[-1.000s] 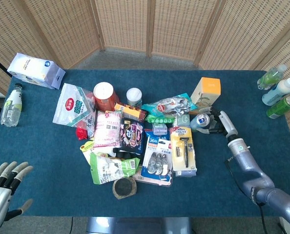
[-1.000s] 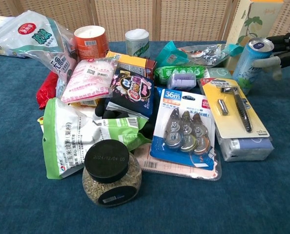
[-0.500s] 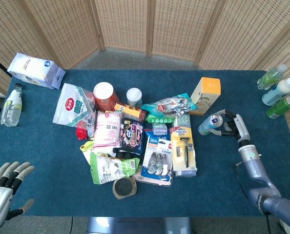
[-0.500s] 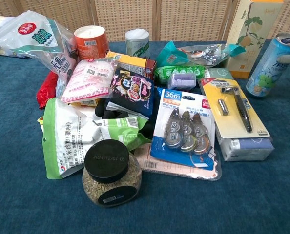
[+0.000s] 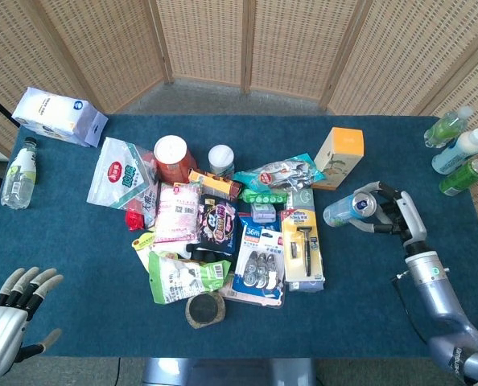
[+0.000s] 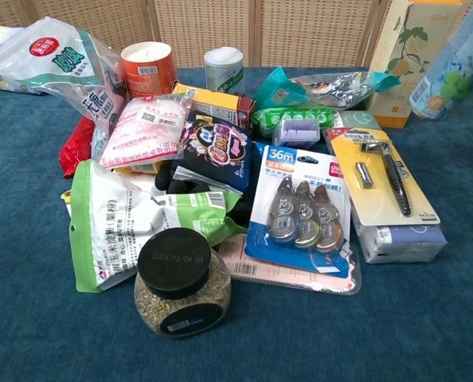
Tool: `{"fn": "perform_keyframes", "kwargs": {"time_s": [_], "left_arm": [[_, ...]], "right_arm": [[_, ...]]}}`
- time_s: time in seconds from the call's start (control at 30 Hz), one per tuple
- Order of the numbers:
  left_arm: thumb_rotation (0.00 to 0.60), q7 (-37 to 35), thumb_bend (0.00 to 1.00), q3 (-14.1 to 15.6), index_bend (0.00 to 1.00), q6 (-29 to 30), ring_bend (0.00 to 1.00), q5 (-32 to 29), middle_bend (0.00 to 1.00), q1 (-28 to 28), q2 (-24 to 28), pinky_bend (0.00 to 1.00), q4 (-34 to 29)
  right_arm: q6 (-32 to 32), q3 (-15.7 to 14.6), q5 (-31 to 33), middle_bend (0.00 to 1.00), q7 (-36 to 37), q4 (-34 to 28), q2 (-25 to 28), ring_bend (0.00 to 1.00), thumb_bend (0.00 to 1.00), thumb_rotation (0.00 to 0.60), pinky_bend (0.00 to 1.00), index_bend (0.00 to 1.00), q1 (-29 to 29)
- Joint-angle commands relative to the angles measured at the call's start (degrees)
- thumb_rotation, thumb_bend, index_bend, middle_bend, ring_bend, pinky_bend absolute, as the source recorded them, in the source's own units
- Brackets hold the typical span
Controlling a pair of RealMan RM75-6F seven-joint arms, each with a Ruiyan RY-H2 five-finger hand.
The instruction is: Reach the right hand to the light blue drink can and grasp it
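My right hand (image 5: 392,213) grips the light blue drink can (image 5: 349,209), which is lifted off the table and tilted, to the right of the pile of goods. In the chest view the can (image 6: 451,72) shows at the upper right edge, raised and leaning, and the hand itself is out of frame there. My left hand (image 5: 10,318) hovers at the near left corner of the table with its fingers spread and nothing in it.
A razor pack (image 5: 303,245) and a box under it lie just left of the can. A tall orange-topped carton (image 5: 339,157) stands behind. Three bottles (image 5: 460,153) stand at the far right edge. A jar (image 6: 181,282) sits at the pile's front.
The right hand has taken the can off the table and carried it right and upward, tilting it. The left hand has barely shifted.
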Motion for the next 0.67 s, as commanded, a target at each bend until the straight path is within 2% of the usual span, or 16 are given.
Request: {"fn": "perform_keyframes", "kwargs": {"time_s": [0.03, 0.33, 0.67], "left_arm": [[0.6, -0.7, 0.26, 0.3, 0.16, 0.3, 0.11, 0.4, 0.17, 0.1, -0.1, 0.0, 0.6], [0.6, -3.7, 0.26, 1.1, 0.16, 3.0, 0.11, 1.9, 0.17, 1.3, -0.1, 0.0, 3.3], [0.6, -5.2, 0.26, 1.4, 0.17, 4.2, 0.11, 2.6, 0.18, 1.8, 0.0, 0.0, 4.8]], "right_arm": [[2.5, 2.2, -0.4, 0.97, -1.7, -8.9, 6.2, 1.0, 0.06, 0.6, 1.0, 0.74, -1.5], [2.7, 5.5, 0.4, 0.98, -0.5, -20.3, 14.0, 1.0, 0.07, 0.6, 1.0, 0.74, -2.0], [1.7, 5.4, 1.0, 0.98, -3.0, -23.4, 15.8, 1.0, 0.06, 0.6, 1.0, 0.74, -1.9]]}}
